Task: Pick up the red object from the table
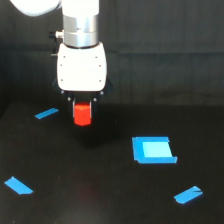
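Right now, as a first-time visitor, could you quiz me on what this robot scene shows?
1. True or false: the red hexagonal block lies flat on the black table.
2. What sits directly above the block?
A. the blue square patch
B. the hand
C. a blue tape strip
3. Fill in: the square patch lies toward the exterior view's ____ of the block.

Key: 1 false, it appears raised, with a faint red reflection below; 2 B; 3 right.

So there's a blue square patch (153, 149), with three blue tape strips around it: upper-left (46, 113), lower-left (18, 185), lower-right (188, 194).
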{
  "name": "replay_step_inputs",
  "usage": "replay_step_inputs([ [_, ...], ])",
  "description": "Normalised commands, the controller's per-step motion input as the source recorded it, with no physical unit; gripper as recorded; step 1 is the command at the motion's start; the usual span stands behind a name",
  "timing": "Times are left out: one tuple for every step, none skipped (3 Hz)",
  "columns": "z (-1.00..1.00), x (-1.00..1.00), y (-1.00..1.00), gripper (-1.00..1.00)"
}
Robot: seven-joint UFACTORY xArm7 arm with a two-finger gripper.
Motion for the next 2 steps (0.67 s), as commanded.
replay_step_inputs([
  [1.00,-0.02,-0.18,-1.00],
  [1.00,-0.01,-0.08,-0.99],
])
